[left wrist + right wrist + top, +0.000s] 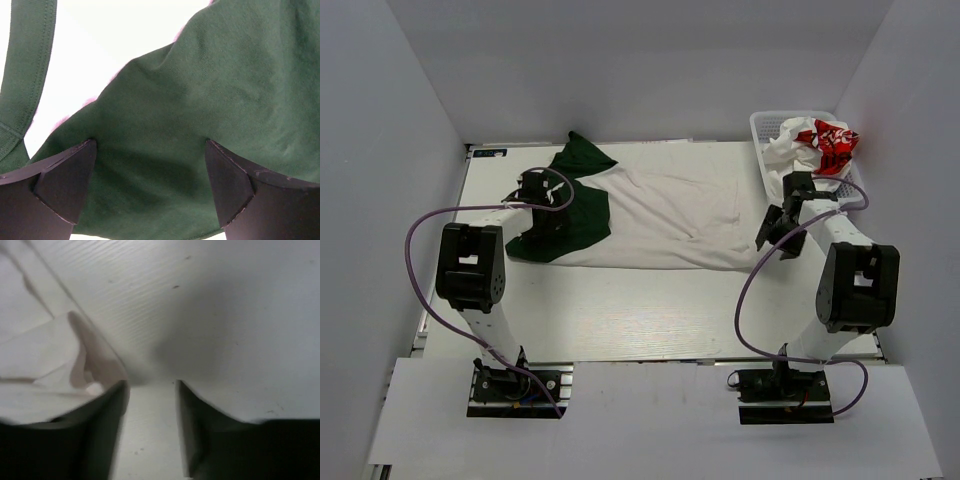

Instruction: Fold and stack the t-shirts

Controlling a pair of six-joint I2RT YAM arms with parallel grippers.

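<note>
From above, we see the off-white t-shirt (pixel 670 215) spread flat along the far half of the table (pixel 650 320), running from near the left edge to about three quarters of the way across. This layout suits a fold, with one arm at each end of it. The left gripper (pixel 542 192) hangs over the dark green sleeve (pixel 585 160) at the shirt's left end, and the right gripper (pixel 770 235) sits at its right end, near the hem. In the far right corner stands a white basket (pixel 760 125). It holds a crumpled white tee with red print (pixel 825 145), which we judge is waiting its turn. In the left wrist view, the fingers (pixel 65 185) stand wide apart with green cloth filling the space beneath and between them. They are spread over the sleeve and not closed on it, so we take it that nothing is gripped. In the right wrist view, the fingers (pixel 107 430) are parted to a narrow gap through which we see only bare table. The shirt's pale hem (pixel 45 355) lies just to their left, outside the gap, so this gripper holds nothing. We judge the fold is not yet made and no stack is begun.
</note>
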